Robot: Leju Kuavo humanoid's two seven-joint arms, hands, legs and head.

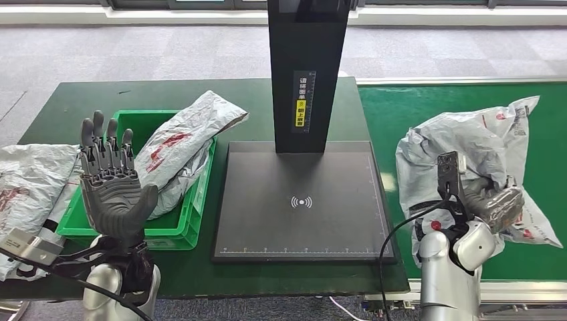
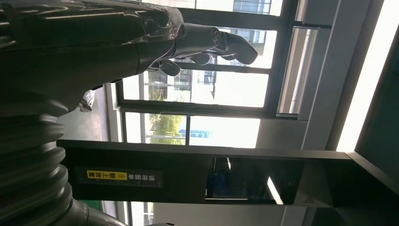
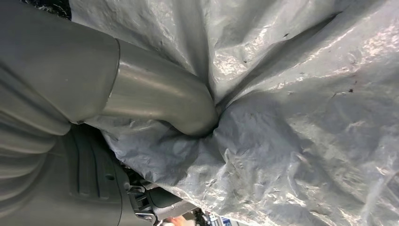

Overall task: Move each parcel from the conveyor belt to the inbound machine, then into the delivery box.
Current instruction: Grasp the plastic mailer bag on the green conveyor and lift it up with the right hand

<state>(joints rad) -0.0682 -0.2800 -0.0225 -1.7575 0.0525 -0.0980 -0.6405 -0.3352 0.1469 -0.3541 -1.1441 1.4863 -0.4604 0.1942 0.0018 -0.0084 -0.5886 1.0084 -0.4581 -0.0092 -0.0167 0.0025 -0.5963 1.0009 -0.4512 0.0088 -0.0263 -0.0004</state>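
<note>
A crumpled grey plastic parcel (image 1: 468, 144) is held up above the green conveyor belt (image 1: 428, 107) at the right. My right hand (image 1: 491, 200) grips its near side; in the right wrist view the thumb (image 3: 160, 101) presses into the wrinkled parcel (image 3: 301, 117). The black inbound machine (image 1: 301, 200) with its flat scan plate and upright post stands in the middle. Left of it, a green delivery box (image 1: 170, 231) holds another grey parcel (image 1: 180, 144) that sticks out over its far rim. My left hand (image 1: 110, 184) is raised over the box's near left corner, palm up, fingers (image 2: 211, 42) spread, holding nothing.
More grey parcels (image 1: 30, 184) lie at the far left of the dark green table (image 1: 80, 100). A black cable (image 1: 394, 241) loops by my right wrist at the table's near edge. Grey carpet lies beyond the table.
</note>
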